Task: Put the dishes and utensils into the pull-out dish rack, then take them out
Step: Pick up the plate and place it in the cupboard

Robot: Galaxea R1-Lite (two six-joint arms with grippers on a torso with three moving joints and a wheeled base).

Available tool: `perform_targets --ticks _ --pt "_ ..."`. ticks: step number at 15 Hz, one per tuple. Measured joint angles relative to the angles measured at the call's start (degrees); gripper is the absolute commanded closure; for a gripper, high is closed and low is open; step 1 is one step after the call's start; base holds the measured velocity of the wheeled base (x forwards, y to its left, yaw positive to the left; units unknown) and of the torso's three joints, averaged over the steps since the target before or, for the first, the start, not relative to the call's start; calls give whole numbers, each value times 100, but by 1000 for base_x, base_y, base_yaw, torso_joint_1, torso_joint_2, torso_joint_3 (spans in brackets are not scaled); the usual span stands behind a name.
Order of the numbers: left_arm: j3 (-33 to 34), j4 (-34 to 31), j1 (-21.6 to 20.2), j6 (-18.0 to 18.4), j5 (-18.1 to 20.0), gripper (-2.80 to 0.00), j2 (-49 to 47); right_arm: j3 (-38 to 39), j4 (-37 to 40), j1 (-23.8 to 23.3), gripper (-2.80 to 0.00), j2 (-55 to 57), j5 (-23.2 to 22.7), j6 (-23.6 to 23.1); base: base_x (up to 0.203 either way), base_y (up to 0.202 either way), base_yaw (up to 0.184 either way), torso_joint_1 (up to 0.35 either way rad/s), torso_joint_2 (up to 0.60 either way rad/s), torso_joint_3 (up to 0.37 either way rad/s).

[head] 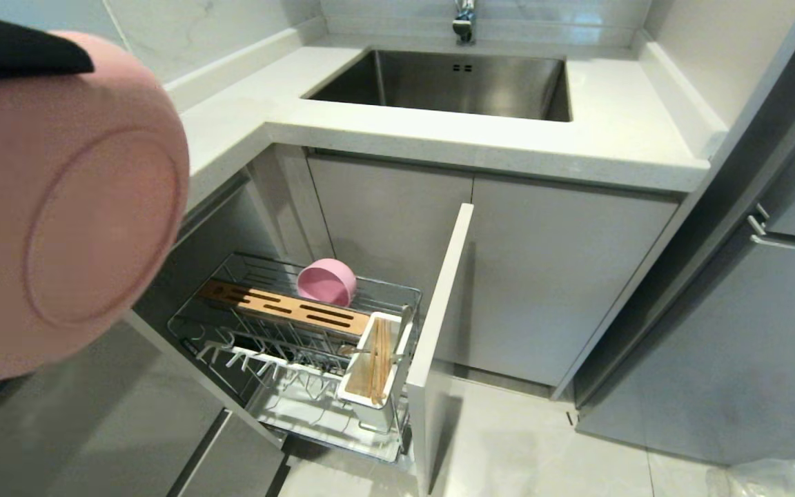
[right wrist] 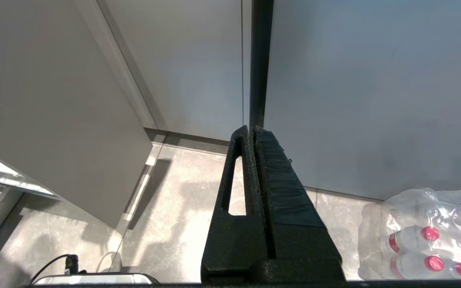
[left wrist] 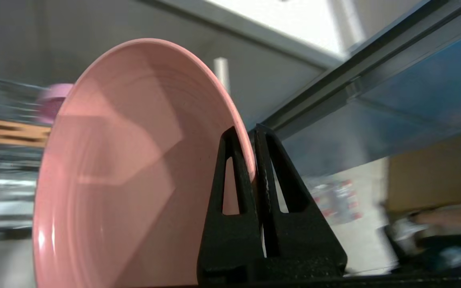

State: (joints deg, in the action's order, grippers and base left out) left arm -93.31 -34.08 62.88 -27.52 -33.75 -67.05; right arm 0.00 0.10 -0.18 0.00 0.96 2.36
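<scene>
- up close in your head view, the pink plate (head: 59, 207) fills the left edge, its underside and foot ring turned toward you; a black finger tip of the left gripper (head: 21, 52) lies across its upper rim.
- below the counter you see the pull-out dish rack (head: 301, 338) drawn out of the cabinet, its grey door front (head: 442, 331) edge-on to you.
- the pink bowl (head: 327, 281) lies on its side at the back of the rack, just behind the slotted wooden bar (head: 280, 307), its mouth turned toward the left of the view.
- the chopsticks (head: 378, 362) stand in the white utensil holder (head: 370, 376) at the rack's front right corner; a thin metal handle, likely the fork (head: 404, 328), leans at the holder's rim, too small for you to be sure.
- the white drip tray (head: 315, 414) shows under the wires, and the sink (head: 453, 83) sits in the worktop above.
- from your left wrist view, the left gripper (left wrist: 252, 156) is clamped on the plate (left wrist: 134, 168): one black finger lies on the inner face, the other behind the rim, and the plate stands on edge. the bowl (left wrist: 52, 106) and the wooden bar (left wrist: 6, 132) show blurred beyond it.
- from your right wrist view, the right gripper (right wrist: 252, 132) hangs over the floor with its fingers pressed together and nothing between them; cabinet fronts rise ahead of it, and a wrapped pack of bottles (right wrist: 426, 236) lies on the floor nearby.
</scene>
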Motion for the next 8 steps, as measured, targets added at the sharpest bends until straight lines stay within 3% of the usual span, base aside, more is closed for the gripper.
perform_targets --ticks 4,8 --pt "-270 878 99 -1091 -52 0 -802 0 0 0 0 0 0 -2 0 0 0 0 0 0" --pt "-781 1452 -513 -2252 -380 0 -1861 0 0 0 0 0 0 0 0 0 0 0 0 0"
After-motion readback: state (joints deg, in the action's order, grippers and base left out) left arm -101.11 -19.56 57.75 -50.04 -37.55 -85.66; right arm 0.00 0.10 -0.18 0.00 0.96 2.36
